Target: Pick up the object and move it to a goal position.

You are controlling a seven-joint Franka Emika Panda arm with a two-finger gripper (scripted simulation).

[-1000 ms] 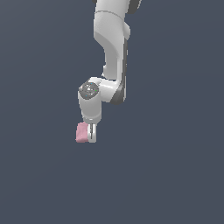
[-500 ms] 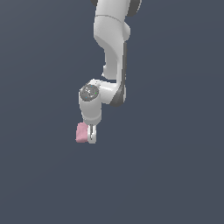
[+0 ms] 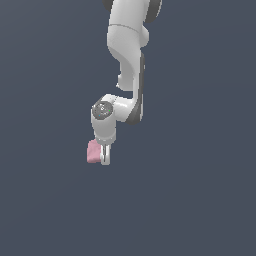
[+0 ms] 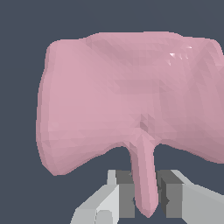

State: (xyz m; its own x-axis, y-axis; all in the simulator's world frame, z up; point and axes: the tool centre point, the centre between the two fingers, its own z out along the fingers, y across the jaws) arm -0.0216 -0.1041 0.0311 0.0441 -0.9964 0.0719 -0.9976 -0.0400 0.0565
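The object (image 3: 93,151) is a small pale pink blocky lump, held at the tip of my white arm, on the exterior view's left of the fingers. My gripper (image 3: 105,157) points down and is shut on it. In the wrist view the object (image 4: 127,100) fills most of the picture, and its short stub runs down between the two grey fingertips (image 4: 124,197), which press on it from both sides. My gripper (image 4: 146,197) holds only this stub; the bulk of the lump sticks out beyond the fingers.
A plain dark grey-blue surface (image 3: 200,200) fills the background all around. No other objects, edges or markers show in either view.
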